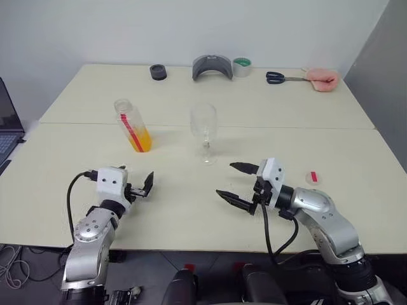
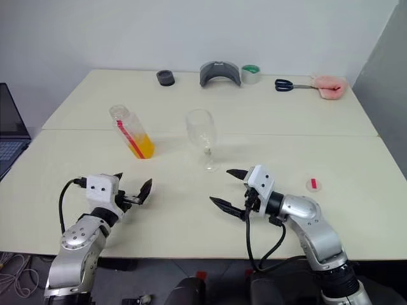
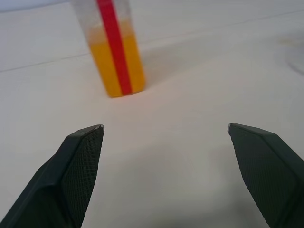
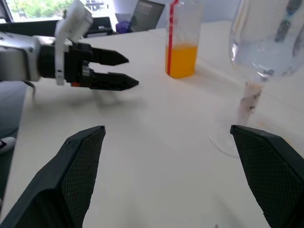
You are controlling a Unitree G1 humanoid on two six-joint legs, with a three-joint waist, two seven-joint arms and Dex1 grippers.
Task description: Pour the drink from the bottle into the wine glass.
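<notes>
In the left wrist view, the picture's edge is cutting off the bottle [image 3: 113,52] above its drink [image 3: 116,66], hiding the neck. In the right wrist view, the edge is cropping the wine glass [image 4: 259,61] at the bowl. The laptop [image 1: 7,124] is running off the left edge. The small red-marked disc [image 1: 311,177] is staying too small to identify.

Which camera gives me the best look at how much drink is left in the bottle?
The left wrist view: the bottle stands close, at the upper left, drink filling its lower part. Both eye views show it whole but small; the right wrist view shows it farther off, top cropped.
</notes>
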